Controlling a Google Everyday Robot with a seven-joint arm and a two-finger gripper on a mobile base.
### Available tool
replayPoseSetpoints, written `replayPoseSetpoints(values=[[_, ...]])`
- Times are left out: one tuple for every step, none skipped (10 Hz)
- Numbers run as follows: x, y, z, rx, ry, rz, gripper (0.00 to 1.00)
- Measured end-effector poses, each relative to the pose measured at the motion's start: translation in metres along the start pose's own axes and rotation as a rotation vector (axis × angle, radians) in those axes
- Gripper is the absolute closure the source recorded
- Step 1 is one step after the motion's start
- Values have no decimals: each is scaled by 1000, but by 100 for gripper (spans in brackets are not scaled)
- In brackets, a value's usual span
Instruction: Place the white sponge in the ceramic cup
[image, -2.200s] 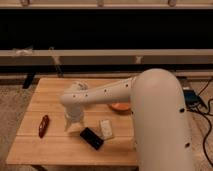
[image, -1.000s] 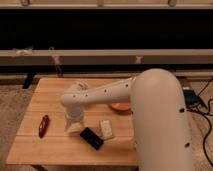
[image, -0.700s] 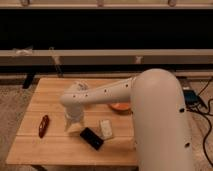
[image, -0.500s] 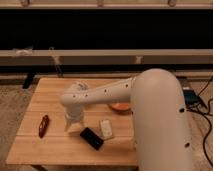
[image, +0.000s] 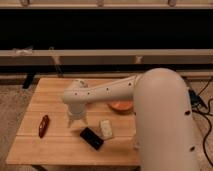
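The white sponge lies flat on the wooden table, near its front middle. A black flat slab lies just left of it and touches or nearly touches it. My gripper points down at the table, a short way left of the sponge and the slab, apart from both. The white arm reaches to it from the right. The ceramic cup does not show; it may be hidden behind the arm or the gripper.
A flat orange dish sits behind the sponge, partly covered by the arm. A small red object lies at the table's left. The arm's big white body covers the table's right side. Cables lie on the floor at right.
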Motion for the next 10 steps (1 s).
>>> replayPoseSetpoints(values=[[-10,-21,-11,32,-20,12,35],[-15,-37,-18,60,-32,18,35],[-16,-53,-24,91,-41,23,35],[-14,-70,-27,116,-47,34,35],[-11,-87,-29,138,-54,46,35],[-7,-104,-31,165,-62,61,35],[-3,-116,-32,189,-66,75,35],[2,-126,-31,211,-70,88,35],[5,-132,-31,224,-71,95,35],[9,-143,-29,241,-69,111,35]])
